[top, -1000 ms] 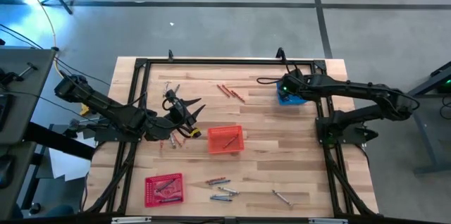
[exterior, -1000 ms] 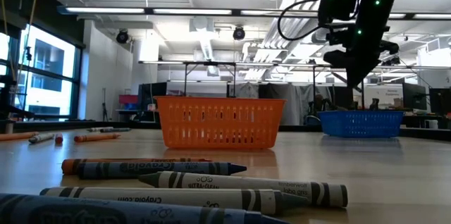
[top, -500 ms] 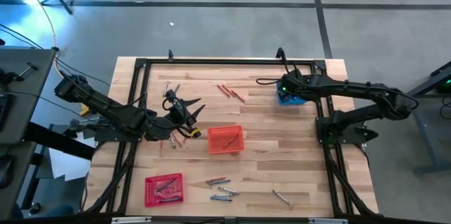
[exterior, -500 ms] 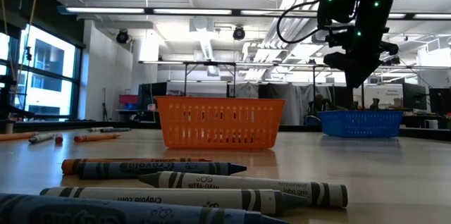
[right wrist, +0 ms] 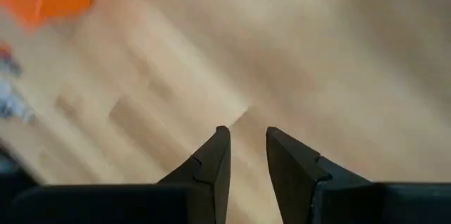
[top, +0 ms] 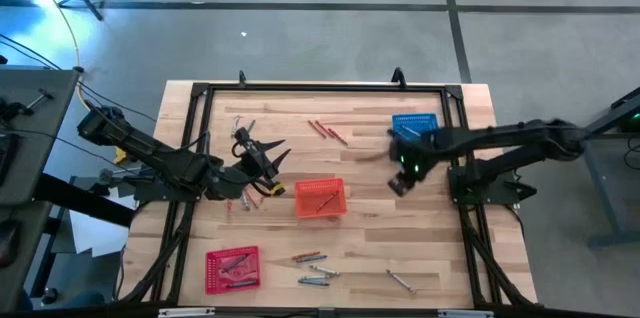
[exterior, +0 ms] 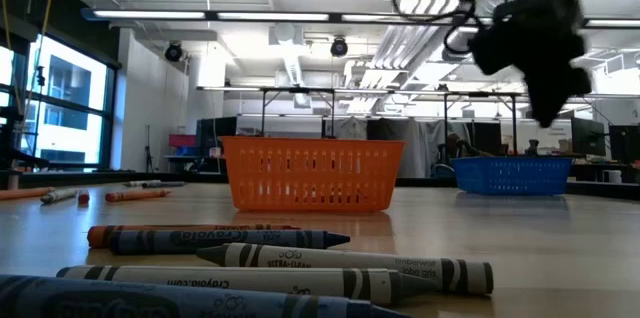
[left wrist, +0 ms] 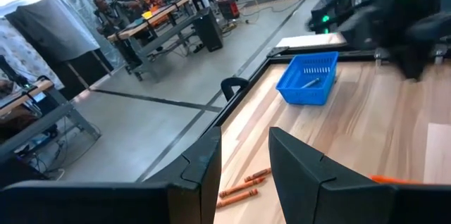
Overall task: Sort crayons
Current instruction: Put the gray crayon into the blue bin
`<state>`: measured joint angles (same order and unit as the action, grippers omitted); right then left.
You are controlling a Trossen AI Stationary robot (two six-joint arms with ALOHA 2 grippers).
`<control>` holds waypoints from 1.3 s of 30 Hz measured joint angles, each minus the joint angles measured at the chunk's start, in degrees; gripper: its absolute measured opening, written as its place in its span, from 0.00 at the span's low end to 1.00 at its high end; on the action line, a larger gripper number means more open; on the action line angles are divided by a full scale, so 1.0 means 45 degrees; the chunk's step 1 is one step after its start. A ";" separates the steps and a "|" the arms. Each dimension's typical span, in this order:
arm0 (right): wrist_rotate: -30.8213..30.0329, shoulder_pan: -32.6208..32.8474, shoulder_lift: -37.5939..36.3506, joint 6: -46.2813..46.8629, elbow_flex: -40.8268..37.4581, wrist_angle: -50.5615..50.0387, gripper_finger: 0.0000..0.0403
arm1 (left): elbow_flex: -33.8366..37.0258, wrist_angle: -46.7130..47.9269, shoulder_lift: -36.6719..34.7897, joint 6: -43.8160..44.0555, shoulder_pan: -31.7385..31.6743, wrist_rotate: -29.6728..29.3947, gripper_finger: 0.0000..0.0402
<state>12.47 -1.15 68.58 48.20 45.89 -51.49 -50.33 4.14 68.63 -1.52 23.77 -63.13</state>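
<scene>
Crayons lie loose on the wooden table: red-orange ones [top: 328, 131] at the far middle, grey and bluish ones [top: 313, 268] near the front edge, and a few [top: 248, 199] by my left gripper. The front ones fill the low view's foreground [exterior: 300, 258]. My left gripper [top: 278, 158] is open and empty, left of the orange basket [top: 320, 198]. My right gripper [top: 397, 186] is open and empty above bare wood, between the blue basket [top: 415, 126] and the orange basket; it also shows in the low view [exterior: 548, 108]. A crayon lies in the blue basket [left wrist: 310, 82].
A red basket [top: 232, 268] with crayons stands at the near left. One grey crayon [top: 400, 280] lies at the near right. A dark metal frame [top: 300, 86] runs around the table's edges. Bare wood lies between the orange basket and the right frame bar.
My right gripper has left the spot above the blue basket and swung fast toward the table's near edge and a little left, toward the orange basket. The blue basket now shows uncovered. My left arm has kept still.
</scene>
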 joint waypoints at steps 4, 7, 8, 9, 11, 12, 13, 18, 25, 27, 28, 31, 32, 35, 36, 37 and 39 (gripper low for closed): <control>-0.0900 0.2436 0.0124 0.2346 0.0000 0.0291 0.22 | 0.0000 0.0407 0.0004 0.0150 -0.0004 -0.0002 0.26; -0.1074 0.3988 0.0532 0.4176 0.0000 0.0939 0.22 | 0.0000 0.0563 0.0004 0.0199 -0.0039 -0.0001 0.26; -0.1089 0.4482 0.0756 0.4658 0.0000 0.1274 0.22 | 0.0000 0.0567 0.0004 0.0199 -0.0039 -0.0001 0.26; -0.1102 0.4945 0.1031 0.5094 0.0000 0.1642 0.22 | 0.0000 0.0563 0.0004 0.0200 -0.0039 -0.0001 0.26; -0.1032 0.5840 0.1667 0.5788 0.0000 0.2697 0.22 | 0.0000 0.0563 0.0004 0.0266 -0.0039 -0.0001 0.26; -0.0874 0.6267 0.2037 0.5973 0.0000 0.3344 0.22 | 0.0000 0.0563 0.0004 0.0364 -0.0039 -0.0001 0.26; -0.0680 0.6670 0.2414 0.6198 0.0000 0.4045 0.22 | 0.0000 0.0563 0.0004 0.0482 -0.0039 -0.0001 0.26; -0.0277 0.8343 0.4112 0.7624 0.0156 0.7232 0.22 | 0.0000 0.0561 0.0004 0.0938 -0.0029 0.0194 0.26; -0.0007 0.9777 0.6139 0.8997 0.1752 0.7550 0.22 | 0.0000 0.0544 0.0128 0.1580 -0.0029 0.1459 0.26; 0.0232 1.0004 0.6736 0.8985 0.2284 0.7335 0.22 | 0.0000 0.0556 0.0274 0.1666 -0.0029 0.1770 0.26; 0.0279 1.0086 0.6958 0.8978 0.2525 0.7001 0.22 | 0.0000 0.0547 0.0365 0.1671 -0.0029 0.1927 0.26; 0.0206 1.0206 0.7542 0.8705 0.3337 0.5758 0.22 | 0.0005 0.0500 0.0703 0.1759 -0.0024 0.2328 0.26; 0.0113 1.0218 0.7680 0.8583 0.3596 0.5265 0.22 | 0.0005 0.0389 0.0819 0.1789 -0.0024 0.2398 0.26; -0.0098 1.0214 0.8126 0.8143 0.4239 0.4252 0.22 | 0.0005 0.0345 0.0948 0.1784 -0.0024 0.2617 0.26; -0.0098 1.0207 0.8274 0.8013 0.4355 0.3967 0.22 | 0.0005 0.0318 0.0994 0.1787 -0.0024 0.2677 0.26; -0.0065 1.0205 0.8433 0.7954 0.4430 0.3764 0.22 | 0.0005 0.0322 0.1030 0.1783 -0.0024 0.2683 0.26; 0.0316 1.0171 0.8754 0.7877 0.4464 0.3678 0.22 | 0.0005 0.0244 0.1033 0.1735 -0.0024 0.2680 0.26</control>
<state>13.90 44.62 107.97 83.64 65.98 -34.94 -50.30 5.24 73.27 6.29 23.66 -51.07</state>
